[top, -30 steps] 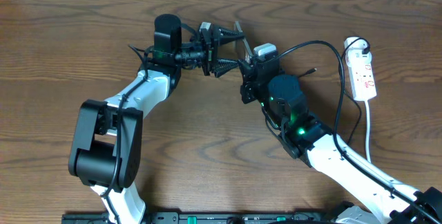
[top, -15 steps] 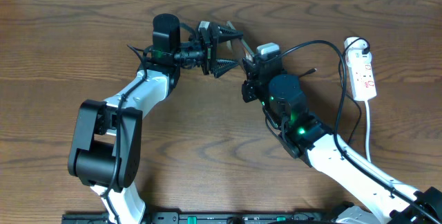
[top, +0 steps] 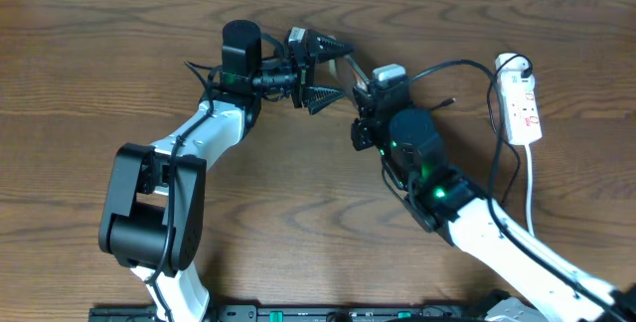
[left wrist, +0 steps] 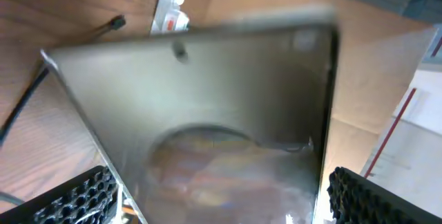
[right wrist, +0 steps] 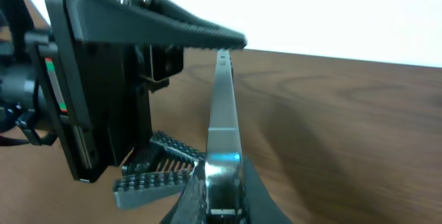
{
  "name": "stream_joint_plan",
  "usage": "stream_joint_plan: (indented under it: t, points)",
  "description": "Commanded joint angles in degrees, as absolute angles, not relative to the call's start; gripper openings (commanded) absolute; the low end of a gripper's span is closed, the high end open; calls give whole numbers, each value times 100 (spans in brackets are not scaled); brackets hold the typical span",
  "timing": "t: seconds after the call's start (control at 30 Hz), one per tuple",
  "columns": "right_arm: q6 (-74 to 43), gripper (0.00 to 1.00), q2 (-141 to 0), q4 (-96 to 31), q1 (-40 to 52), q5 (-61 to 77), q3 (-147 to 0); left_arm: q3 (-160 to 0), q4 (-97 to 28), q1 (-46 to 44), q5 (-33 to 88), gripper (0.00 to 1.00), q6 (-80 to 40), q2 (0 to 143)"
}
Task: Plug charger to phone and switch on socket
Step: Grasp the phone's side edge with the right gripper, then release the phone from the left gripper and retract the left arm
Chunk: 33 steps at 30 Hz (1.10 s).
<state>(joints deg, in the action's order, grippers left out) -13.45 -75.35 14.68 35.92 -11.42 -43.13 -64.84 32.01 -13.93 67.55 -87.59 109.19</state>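
The phone (left wrist: pixel 207 106) stands on edge above the table between both grippers; it is a thin strip in the overhead view (top: pixel 351 68) and edge-on in the right wrist view (right wrist: pixel 222 113). My right gripper (right wrist: pixel 219 186) is shut on its lower end, also seen from overhead (top: pixel 360 85). My left gripper (top: pixel 326 69) is open, with its fingers (left wrist: pixel 76 196) spread around the phone's sides. The charger cable (top: pixel 489 93) loops on the right, its small plug tip (top: pixel 452 101) lying free on the table, also in the left wrist view (left wrist: pixel 117 22). The white socket (top: pixel 521 98) lies at the far right.
The socket's thick white cord (top: pixel 530 188) runs down towards the front right. A brown cardboard surface (left wrist: pixel 262 3) and the socket's end (left wrist: pixel 169 6) show behind the phone in the left wrist view. Wooden table (top: pixel 119 54) all round.
My left gripper's fingers have spread wider apart around the phone. The phone and right gripper have shifted slightly to the right.
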Motion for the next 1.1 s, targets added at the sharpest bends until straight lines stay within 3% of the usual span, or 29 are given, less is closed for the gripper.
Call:
stream_joint_plan:
  t: [0.0,0.33,0.87,1.07]
  points:
    - [-1603,1,-6827,1066,3629,-1772,-4501,-6543,3352,-1387,6718,100,-8130,10886]
    - [-2123,1,-5800,-456,3632,-2110,-4501,-6545,4818,-1372,6694,100,-8062,10884]
    - [-2646,1,-4960,-2115,3632,-2106,-4499,-6552,4790,-1367,6440,100,-7642,9904]
    - [-2851,1,-4960,-2217,3632,-2084,-4499,-6552,3664,-1367,6169,100,-6768,9118]
